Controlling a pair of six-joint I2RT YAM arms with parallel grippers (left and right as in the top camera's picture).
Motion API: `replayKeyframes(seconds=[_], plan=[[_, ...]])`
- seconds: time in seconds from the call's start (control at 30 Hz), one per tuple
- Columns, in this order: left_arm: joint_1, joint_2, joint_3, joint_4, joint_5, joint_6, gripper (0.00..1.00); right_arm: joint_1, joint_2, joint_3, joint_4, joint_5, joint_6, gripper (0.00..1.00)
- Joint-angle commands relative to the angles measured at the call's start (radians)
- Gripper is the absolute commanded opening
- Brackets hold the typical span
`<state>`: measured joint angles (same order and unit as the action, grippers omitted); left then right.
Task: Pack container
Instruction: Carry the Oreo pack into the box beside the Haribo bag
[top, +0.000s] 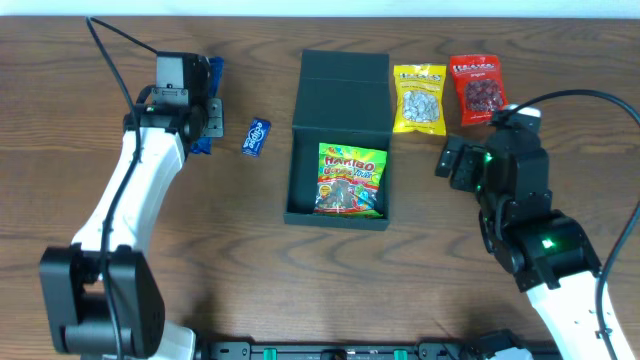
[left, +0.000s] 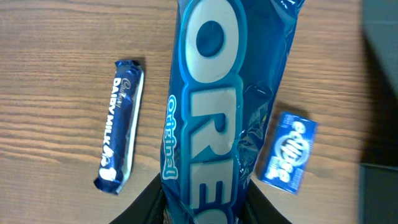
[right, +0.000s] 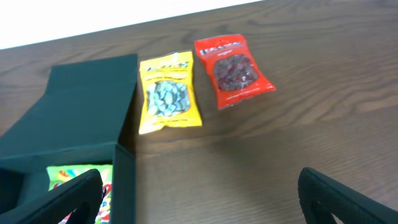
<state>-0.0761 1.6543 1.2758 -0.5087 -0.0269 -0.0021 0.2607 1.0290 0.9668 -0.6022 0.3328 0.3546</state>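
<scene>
One Oreo pack (left: 217, 93) pinched in left hand (left: 205, 208); small blue packet (top: 257, 137) between it and container (top: 343, 90); right hand (right: 202, 196) spread.

Right now all I've got in front of me is a dark brown wood-grain table (top: 250, 300), grain running side to side, soft even light leaving a faint sheen on it, a pale white strip (top: 320, 7) beyond its far edge and a black rail (top: 300, 352) along the near one.
</scene>
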Motion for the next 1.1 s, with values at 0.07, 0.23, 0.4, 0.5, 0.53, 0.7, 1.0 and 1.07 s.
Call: replayKeyframes(seconds=[0.07, 0.23, 0.4, 0.5, 0.53, 0.7, 1.0, 1.07], plan=[[-0.077, -0.064, 0.009, -0.055, 0.038, -0.14, 0.24, -0.031, -0.011, 0.015, -0.01, 0.015, -0.012, 0.99], [-0.187, -0.073, 0.009, -0.134, 0.107, -0.274, 0.23, -0.034, -0.011, 0.015, -0.021, 0.015, -0.012, 0.99], [-0.324, -0.073, 0.009, -0.186, 0.108, -0.333, 0.22, -0.034, -0.011, 0.015, -0.031, 0.015, -0.012, 0.99], [-0.391, -0.073, 0.009, -0.208, 0.108, -0.388, 0.22, -0.034, -0.011, 0.015, -0.035, 0.014, -0.012, 0.99], [-0.413, -0.072, 0.009, -0.215, 0.107, -0.411, 0.22, -0.034, -0.011, 0.015, -0.037, 0.014, -0.012, 0.99], [-0.504, -0.072, 0.009, -0.229, 0.051, -0.488, 0.22, -0.034, -0.011, 0.015, -0.039, 0.014, -0.012, 0.99], [-0.539, -0.072, 0.008, -0.244, 0.017, -0.584, 0.29, -0.034, -0.011, 0.015, -0.045, 0.006, -0.012, 0.99], [-0.539, -0.072, 0.008, -0.239, 0.017, -0.593, 0.52, -0.034, -0.011, 0.015, -0.045, 0.006, -0.012, 0.99]])
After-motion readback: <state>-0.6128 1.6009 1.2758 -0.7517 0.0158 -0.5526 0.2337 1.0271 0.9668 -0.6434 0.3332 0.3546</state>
